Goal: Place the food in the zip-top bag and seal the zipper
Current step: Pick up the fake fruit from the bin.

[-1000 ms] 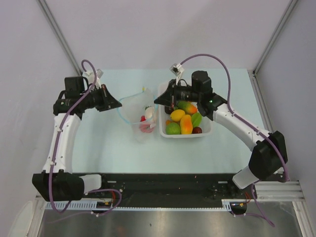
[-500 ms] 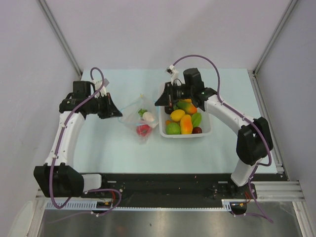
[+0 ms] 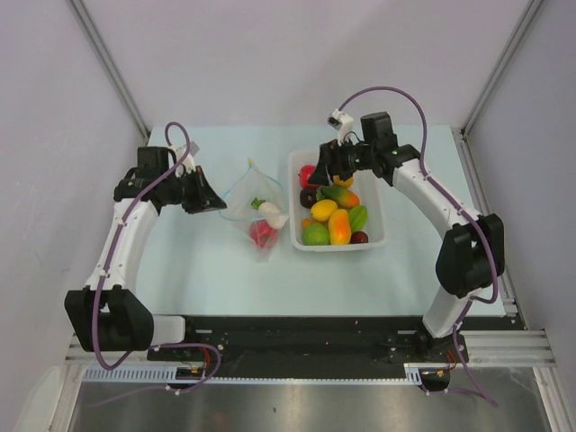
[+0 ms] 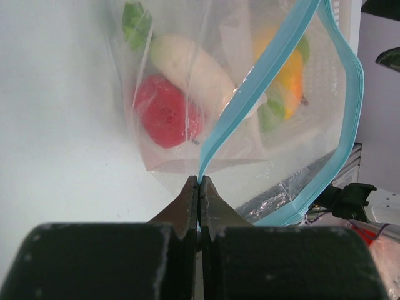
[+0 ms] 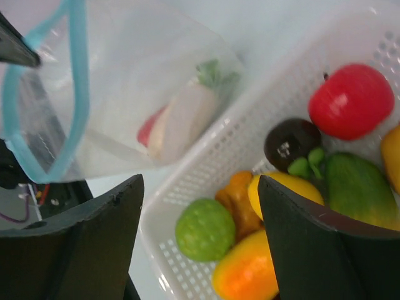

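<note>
The clear zip-top bag [image 3: 245, 200] lies left of the white basket [image 3: 379, 239]. A red piece [image 4: 165, 112] and a white radish [image 4: 190, 67] of the food rest inside it. My left gripper [image 3: 217, 205] is shut on the teal zipper [image 4: 262, 69] at one end of the bag's mouth, which gapes toward the camera in the left wrist view. Above the basket's far left part, my right gripper [image 3: 320, 169] hangs open and holds nothing. Below it lie a red apple [image 5: 350, 100], a dark purple fruit [image 5: 292, 142], a green lime [image 5: 205, 228] and orange-yellow pieces [image 5: 247, 272].
The basket stands right of centre on the pale table [image 3: 198, 270], its left wall close to the bag. Grey walls and metal posts [image 3: 108, 63] ring the table. The arms' base rail [image 3: 297, 337] runs along the near edge.
My right gripper has opened and drawn back right from the bag's mouth to above the basket. The bag has sagged lower with the radish inside. My left gripper keeps its hold.
</note>
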Controlling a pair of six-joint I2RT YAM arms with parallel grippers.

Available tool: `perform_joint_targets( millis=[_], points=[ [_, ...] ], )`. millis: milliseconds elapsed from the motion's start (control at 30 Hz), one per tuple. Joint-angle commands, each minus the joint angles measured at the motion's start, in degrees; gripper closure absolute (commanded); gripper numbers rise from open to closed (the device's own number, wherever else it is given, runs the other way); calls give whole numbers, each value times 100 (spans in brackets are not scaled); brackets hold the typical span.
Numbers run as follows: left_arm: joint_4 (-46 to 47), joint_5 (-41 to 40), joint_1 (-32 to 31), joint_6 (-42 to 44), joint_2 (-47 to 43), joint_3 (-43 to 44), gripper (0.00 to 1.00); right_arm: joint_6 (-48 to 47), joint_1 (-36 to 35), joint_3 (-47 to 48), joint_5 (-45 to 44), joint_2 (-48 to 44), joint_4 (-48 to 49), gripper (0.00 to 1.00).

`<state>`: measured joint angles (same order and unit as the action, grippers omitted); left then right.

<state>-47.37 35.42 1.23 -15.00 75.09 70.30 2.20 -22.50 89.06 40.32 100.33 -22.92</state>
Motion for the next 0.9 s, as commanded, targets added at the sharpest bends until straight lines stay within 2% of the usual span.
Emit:
perform_joint_targets(
  millis=[0, 133, 233, 300, 367, 467, 867],
  points=[
    [220, 185, -18, -90, -29, 10, 100, -967, -201, -125, -724, -427, -1258, 24],
    [237, 158, -18, -73, -38, -17, 100, -476, -684, -537, -1648, -515, -1479, 25],
    [237, 149, -27, -73, -56, -8, 100, 16, -1096, -722, -2271, -629, -1252, 21],
    [203, 158, -18, -55, -65, 19, 100, 350, -1343, -776, -3252, -594, -1189, 16],
    [185, 132, -27, -29, -91, 36, 100, 483, -1520, -793, -3407, -489, -1241, 14],
    [167, 97, -18, 15, -144, 27, 100, 747, -1555, -820, -3363, -278, -1320, 19],
    [176, 70, -18, 85, -188, 10, 100, 1142, -1591, -1083, -3504, 241, -1206, 20]
  ],
)
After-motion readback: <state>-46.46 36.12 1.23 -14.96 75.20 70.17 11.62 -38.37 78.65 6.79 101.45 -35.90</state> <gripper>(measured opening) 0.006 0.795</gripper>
